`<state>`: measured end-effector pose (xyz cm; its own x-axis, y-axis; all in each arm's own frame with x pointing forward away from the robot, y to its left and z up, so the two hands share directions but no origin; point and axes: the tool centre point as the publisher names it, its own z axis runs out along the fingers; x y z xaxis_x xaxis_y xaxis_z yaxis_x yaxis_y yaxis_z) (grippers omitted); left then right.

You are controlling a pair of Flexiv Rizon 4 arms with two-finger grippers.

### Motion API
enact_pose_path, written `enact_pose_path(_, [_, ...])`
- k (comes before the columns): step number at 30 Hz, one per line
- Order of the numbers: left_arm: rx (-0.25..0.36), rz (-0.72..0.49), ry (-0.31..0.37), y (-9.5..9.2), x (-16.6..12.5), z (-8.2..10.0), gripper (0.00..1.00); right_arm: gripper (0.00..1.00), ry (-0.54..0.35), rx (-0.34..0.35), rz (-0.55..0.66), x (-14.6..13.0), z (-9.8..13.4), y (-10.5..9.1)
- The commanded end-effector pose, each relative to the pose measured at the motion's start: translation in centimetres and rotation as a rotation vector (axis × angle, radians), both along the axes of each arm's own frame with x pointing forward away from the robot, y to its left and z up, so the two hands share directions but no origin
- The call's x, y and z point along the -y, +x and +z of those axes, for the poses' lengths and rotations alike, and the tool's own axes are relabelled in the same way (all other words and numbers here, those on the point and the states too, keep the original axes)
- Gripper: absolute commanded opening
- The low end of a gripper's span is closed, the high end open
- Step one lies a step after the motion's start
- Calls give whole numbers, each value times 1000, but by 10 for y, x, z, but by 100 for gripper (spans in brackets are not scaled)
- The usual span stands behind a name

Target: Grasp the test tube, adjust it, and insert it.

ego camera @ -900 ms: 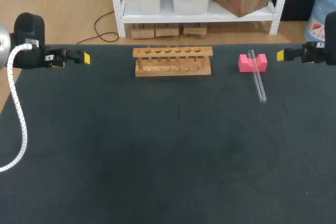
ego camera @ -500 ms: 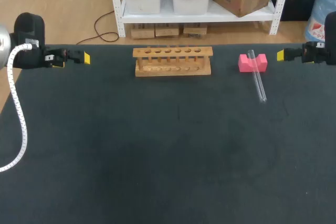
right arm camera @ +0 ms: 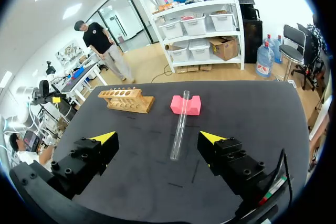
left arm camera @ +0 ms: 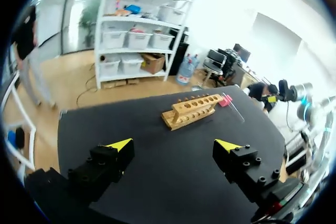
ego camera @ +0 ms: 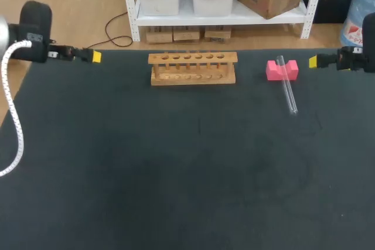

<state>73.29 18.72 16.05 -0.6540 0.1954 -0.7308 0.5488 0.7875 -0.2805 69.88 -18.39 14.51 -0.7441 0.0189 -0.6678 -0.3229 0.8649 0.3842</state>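
On the table (ego camera: 176,174), right of the wooden rack (ego camera: 193,68), the test tube (ego camera: 289,95) lies propped on a pink block (ego camera: 273,71); the left tool (left arm camera: 173,145) and right tool (right arm camera: 156,137) gape wide, well apart from it.

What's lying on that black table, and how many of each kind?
Glass test tube: 1
Wooden rack: 1
Pink block: 1
Total: 3

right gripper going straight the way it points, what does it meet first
Probably the test tube, at its end propped on the pink block, straight ahead of the right gripper; height is unclear, so it may pass over.
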Motion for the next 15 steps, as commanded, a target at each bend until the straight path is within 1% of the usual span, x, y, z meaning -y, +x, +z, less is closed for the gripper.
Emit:
enact_pose_path(1, [49,-233,-148,20,-6,-9,100,100,-8,-1,-7,-1,1,-2])
enact_pose_path(3, [61,-274,-180,27,-5,-11,100,100,-8,-1,-7,-1,1,-2])
enact_pose_path(5, [99,-340,-204,32,-2,-14,100,100,-8,-1,-7,-1,1,-2])
enact_pose_path(7, [135,-400,-212,37,3,-18,100,100,-8,-1,-7,-1,1,-2])
enact_pose_path(11, [167,-535,-254,46,10,-25,100,100,-8,-1,-7,-1,1,-2])
enact_pose_path(15, [194,-626,-264,56,15,-32,100,100,-8,-1,-7,-1,1,-2])
